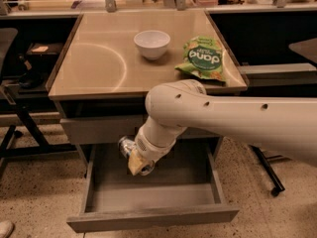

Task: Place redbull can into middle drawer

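The redbull can point(127, 145) is a slim silver can with shiny ends. It lies tilted in my gripper point(136, 158), which is shut on it. The gripper hangs from the thick white arm point(223, 118) that reaches in from the right. It holds the can well above the floor at the back left of the open middle drawer point(163, 195). The drawer is wide, grey and shallow, is pulled out toward the camera, and has nothing else in it. The arm's wrist hides part of the can's body.
On the tan tabletop point(94, 68) stand a white bowl point(151, 43) and a green snack bag point(204, 58). A closed grey drawer front point(94, 130) sits above the open drawer. Dark chair frames stand at left point(15, 108) and right point(270, 175).
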`<state>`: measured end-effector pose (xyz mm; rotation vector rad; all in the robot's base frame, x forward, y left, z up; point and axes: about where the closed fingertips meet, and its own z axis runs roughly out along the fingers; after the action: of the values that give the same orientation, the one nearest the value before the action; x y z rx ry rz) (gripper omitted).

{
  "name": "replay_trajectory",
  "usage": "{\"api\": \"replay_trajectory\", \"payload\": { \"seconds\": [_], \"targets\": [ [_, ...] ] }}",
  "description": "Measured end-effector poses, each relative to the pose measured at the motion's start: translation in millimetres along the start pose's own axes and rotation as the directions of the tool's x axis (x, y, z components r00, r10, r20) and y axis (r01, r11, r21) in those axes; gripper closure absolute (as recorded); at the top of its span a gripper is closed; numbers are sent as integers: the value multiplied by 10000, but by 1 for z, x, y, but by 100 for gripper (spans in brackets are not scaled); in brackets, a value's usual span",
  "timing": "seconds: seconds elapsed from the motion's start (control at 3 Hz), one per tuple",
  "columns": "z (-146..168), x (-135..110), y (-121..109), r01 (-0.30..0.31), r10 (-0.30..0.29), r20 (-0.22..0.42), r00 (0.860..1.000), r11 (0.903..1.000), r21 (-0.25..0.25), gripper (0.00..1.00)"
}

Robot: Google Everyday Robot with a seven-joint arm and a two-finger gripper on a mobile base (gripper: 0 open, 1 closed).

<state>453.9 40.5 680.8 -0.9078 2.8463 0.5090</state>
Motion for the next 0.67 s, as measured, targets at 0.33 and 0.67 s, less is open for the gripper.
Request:
{"api": "replay_trajectory", "payload": {
  "seconds": [0.33, 0.67],
  "targets": [
    [47, 9, -19, -38, 26, -484, 9988, 9997, -238, 100],
    [48, 9, -19, -41, 29, -491, 9988, 9997, -249, 100]
  ]
}}
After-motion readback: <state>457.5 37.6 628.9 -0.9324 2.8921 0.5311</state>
